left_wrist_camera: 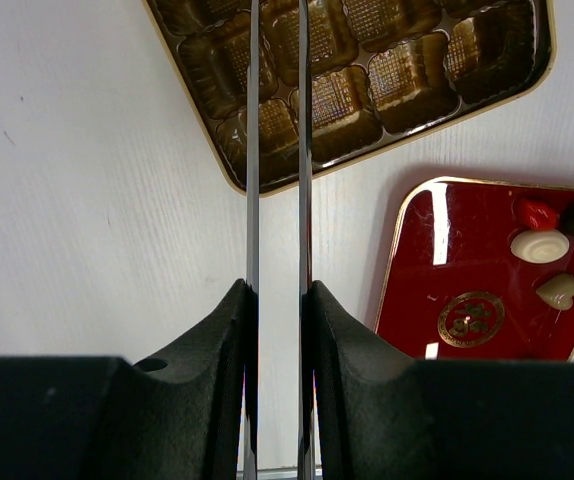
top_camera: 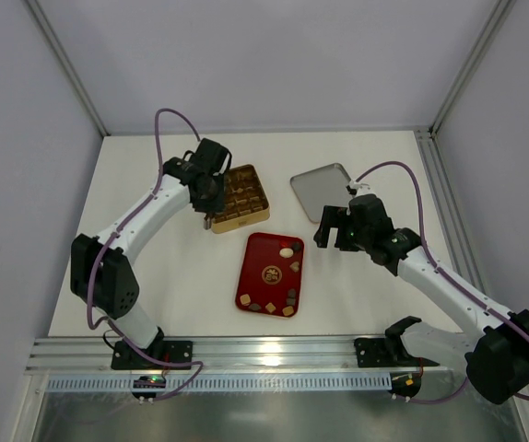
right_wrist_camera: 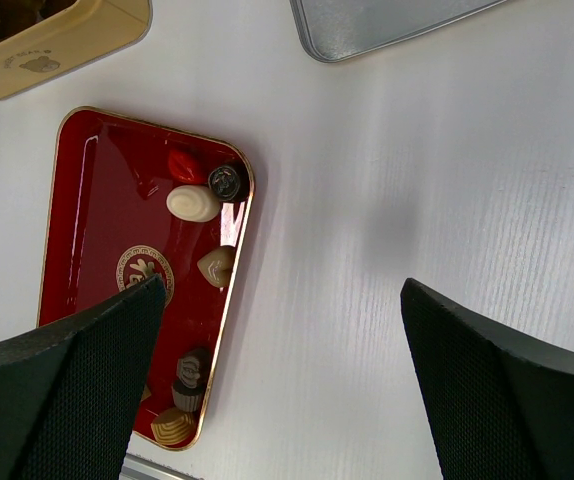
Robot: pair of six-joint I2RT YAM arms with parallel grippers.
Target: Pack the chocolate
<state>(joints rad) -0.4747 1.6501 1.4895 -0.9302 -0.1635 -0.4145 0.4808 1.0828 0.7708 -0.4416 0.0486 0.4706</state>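
Several chocolates lie on the red tray (top_camera: 266,253): a cream oval (top_camera: 287,252), a dark one and a tan one at its far right, more along its near edge (top_camera: 281,304). The gold grid box (top_camera: 244,197) stands behind the tray. My left gripper (top_camera: 207,219) hangs over the box's near-left corner (left_wrist_camera: 417,130). Its jaws stand close with a narrow slit, a pair of thin metal tongs held between them (left_wrist_camera: 276,20). My right gripper (top_camera: 334,230) is wide open and empty over bare table (right_wrist_camera: 282,340), right of the tray (right_wrist_camera: 107,200). The cream oval (right_wrist_camera: 194,203) and a tan heart (right_wrist_camera: 215,266) show there.
A silver lid (top_camera: 323,191) lies upside down at the back right, also in the right wrist view (right_wrist_camera: 387,20). A metal rail (top_camera: 246,350) runs along the table's near edge. White walls close in the back and both sides.
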